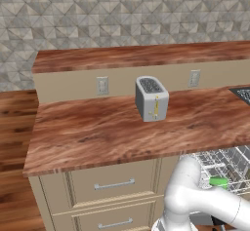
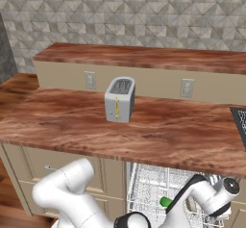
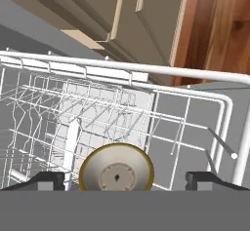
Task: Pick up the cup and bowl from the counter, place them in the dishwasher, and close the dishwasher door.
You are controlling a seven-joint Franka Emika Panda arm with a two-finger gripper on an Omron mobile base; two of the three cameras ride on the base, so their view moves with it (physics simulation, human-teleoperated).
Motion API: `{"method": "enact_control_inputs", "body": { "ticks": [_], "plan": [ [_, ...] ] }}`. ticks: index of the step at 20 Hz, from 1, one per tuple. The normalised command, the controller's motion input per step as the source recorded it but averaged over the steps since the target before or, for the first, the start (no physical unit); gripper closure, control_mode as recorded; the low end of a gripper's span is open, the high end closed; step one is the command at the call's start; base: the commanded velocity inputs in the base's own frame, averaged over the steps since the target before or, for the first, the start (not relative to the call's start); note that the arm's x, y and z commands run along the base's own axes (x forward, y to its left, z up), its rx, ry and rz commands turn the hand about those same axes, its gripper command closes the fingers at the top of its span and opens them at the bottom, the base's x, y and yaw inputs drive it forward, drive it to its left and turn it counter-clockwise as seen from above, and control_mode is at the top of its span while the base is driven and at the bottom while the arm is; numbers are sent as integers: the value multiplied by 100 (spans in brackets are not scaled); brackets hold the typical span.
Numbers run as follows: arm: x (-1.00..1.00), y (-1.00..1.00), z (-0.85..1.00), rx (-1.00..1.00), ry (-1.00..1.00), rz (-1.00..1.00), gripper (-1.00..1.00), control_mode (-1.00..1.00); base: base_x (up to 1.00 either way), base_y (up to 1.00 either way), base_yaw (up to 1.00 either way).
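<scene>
In the hand view a tan bowl (image 3: 116,169) lies in the dishwasher's white wire rack (image 3: 146,70), its round foot facing me. My gripper (image 3: 125,181) is open, one dark fingertip (image 3: 46,180) well off to each side of the bowl, neither touching it. A green cup (image 1: 218,181) (image 2: 166,202) lies in the same pulled-out rack (image 2: 149,183) under the counter (image 1: 97,132) (image 2: 168,135). My arm reaches down into the rack. A flat grey surface (image 3: 193,123) shows beneath the wires.
A silver toaster (image 1: 152,98) (image 2: 119,99) stands on the counter before a raised wooden ledge (image 1: 136,55) with wall outlets. Beige drawers (image 1: 113,183) with silver handles sit left of the dishwasher. A dark cooktop corner (image 1: 242,94) lies at the counter's right edge.
</scene>
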Motion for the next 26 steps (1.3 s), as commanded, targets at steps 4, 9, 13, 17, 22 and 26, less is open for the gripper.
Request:
{"method": "enact_control_inputs", "body": {
  "ticks": [4,9,13,17,22,26],
  "plan": [
    [-8,0,49,1,0,0,-100,-100,0,0,0],
    [-9,-2,29,4,0,0,-100,-100,0,0,0],
    [-19,-7,12,7,-1,0,-100,-100,0,0,0],
    [-25,-10,11,6,-2,0,-100,-100,0,0,0],
    [-23,-17,5,8,-2,0,-100,-100,0,0,0],
    [-24,-22,2,10,-2,0,-100,-100,0,0,0]
  ]
}}
